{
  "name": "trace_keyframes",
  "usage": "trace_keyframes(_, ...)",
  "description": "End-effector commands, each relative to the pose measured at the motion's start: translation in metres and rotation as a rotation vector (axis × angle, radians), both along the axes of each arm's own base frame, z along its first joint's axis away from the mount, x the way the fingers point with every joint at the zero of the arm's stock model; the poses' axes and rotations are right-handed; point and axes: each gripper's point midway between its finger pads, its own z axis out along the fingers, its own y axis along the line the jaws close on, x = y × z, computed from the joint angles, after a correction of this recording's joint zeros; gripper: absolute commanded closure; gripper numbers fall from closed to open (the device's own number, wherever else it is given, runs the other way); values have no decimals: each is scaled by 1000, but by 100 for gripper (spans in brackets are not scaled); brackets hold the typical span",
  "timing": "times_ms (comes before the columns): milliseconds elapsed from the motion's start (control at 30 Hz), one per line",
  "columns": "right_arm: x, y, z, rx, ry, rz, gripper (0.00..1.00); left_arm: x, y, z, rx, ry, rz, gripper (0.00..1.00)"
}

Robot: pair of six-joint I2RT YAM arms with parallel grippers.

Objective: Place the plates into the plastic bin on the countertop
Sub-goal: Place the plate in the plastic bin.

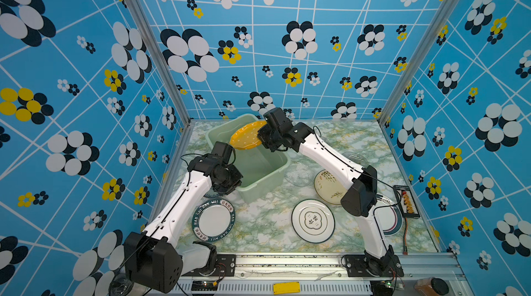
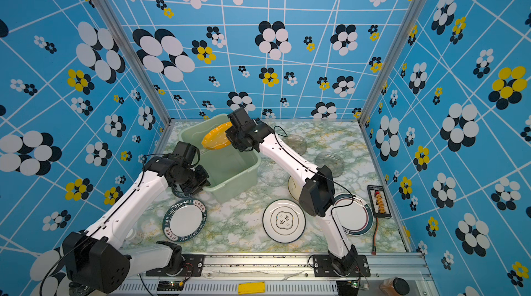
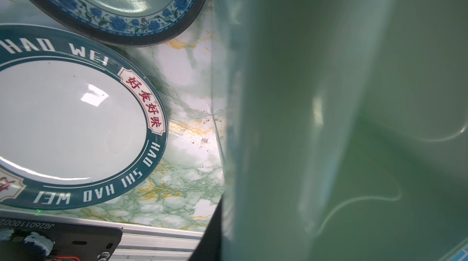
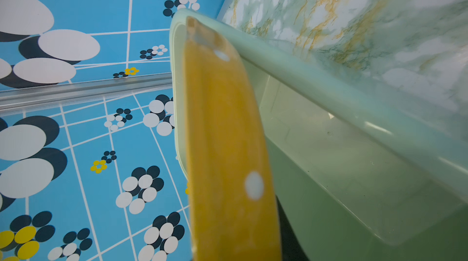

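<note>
a white round plate with a lettered dark teal rim (image 1: 214,220) lies flat at the near left of the marbled white-and-green countertop (image 1: 258,225). just beyond it a small blue-flowered plate (image 3: 114,6) sits mostly under the left gripper (image 1: 230,184). that gripper is at the near-left corner of the pale mint-green rectangular plastic bin (image 1: 258,192). its wrist view shows the bin wall right up close, but i cannot tell whether its fingers are spread or nipping the rim.

over the bin's far half, a yellow scalloped plate with white dots (image 1: 247,135) hangs tilted. the right gripper (image 1: 262,136) pinches it by its right edge, above the bin floor (which looks empty). to the right, on the countertop, lie clear glass plates (image 1: 298,175), a cream plate (image 1: 327,187) and a white plate with a thin dark rim (image 1: 313,220). rightmost is a stripe-rimmed plate (image 2: 355,214), partly behind the arm.

the step in hand looks like setting the yellow plate in. the next move calls for lowering it clear of the rim, levelling it, and letting go only when it is close to the floor.
</note>
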Motion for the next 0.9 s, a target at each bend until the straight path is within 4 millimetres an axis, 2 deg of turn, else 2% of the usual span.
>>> trace_keyframes(0,4,10,56,120,-107,-39,98,-10,-5,2,-27,6,-15,70)
trace_keyframes(100,2,9,54,118,-93,-62,98,-11,-4,12,-27,-35,-29,58)
trace_keyframes(133,2,10,53,119,-90,-68,98,-11,-3,17,-22,-49,-32,49)
trace_keyframes(233,0,8,52,110,-85,-99,99,-12,-1,36,-17,-120,-64,38)
trace_keyframes(333,-4,9,54,110,-82,-125,99,-13,2,59,-14,-211,-85,31)
trace_keyframes(367,-2,13,38,91,-62,-132,99,-13,3,67,-14,-249,-90,29)
trace_keyframes(400,-3,15,36,90,-56,-140,99,-13,4,76,-14,-290,-98,27)
trace_keyframes(700,-11,22,38,85,-82,-257,98,-17,24,156,-13,-691,-57,5)
trace_keyframes(800,-10,27,38,123,-88,-305,98,-18,27,167,-18,-752,-49,3)
trace_keyframes(867,-9,30,38,152,-89,-351,97,-20,29,167,-12,-750,-45,3)
